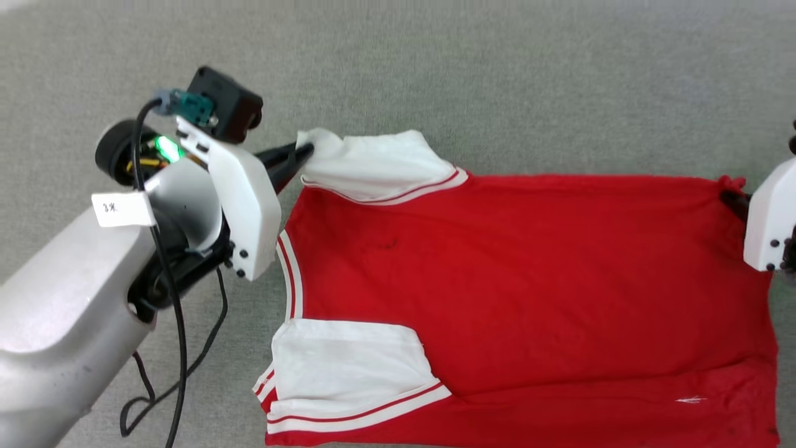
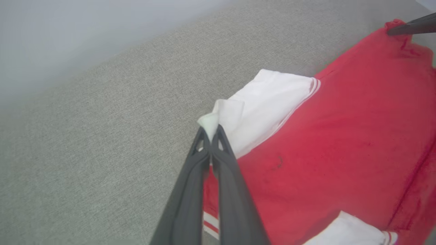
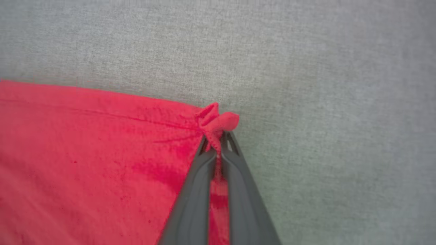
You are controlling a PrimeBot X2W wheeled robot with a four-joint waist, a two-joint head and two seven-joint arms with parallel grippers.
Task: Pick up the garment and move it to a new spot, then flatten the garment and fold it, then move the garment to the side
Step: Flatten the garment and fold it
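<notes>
Garment (image 1: 528, 267) spread flat; left fingers (image 2: 190, 177) closed tight on white sleeve tip (image 2: 208, 121), right fingers (image 3: 238, 183) likewise on red hem corner (image 3: 218, 120).

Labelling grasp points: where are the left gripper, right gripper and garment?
left gripper (image 2: 211, 132): left wrist view, between fingertips pinching white sleeve.
right gripper (image 3: 218, 141): right wrist view, between fingertips pinching red corner.
garment (image 1: 528, 280): head view, middle of red body.

Head camera looks steeply down; both close wrist cameras share the garment (image 1: 528, 280).
</notes>
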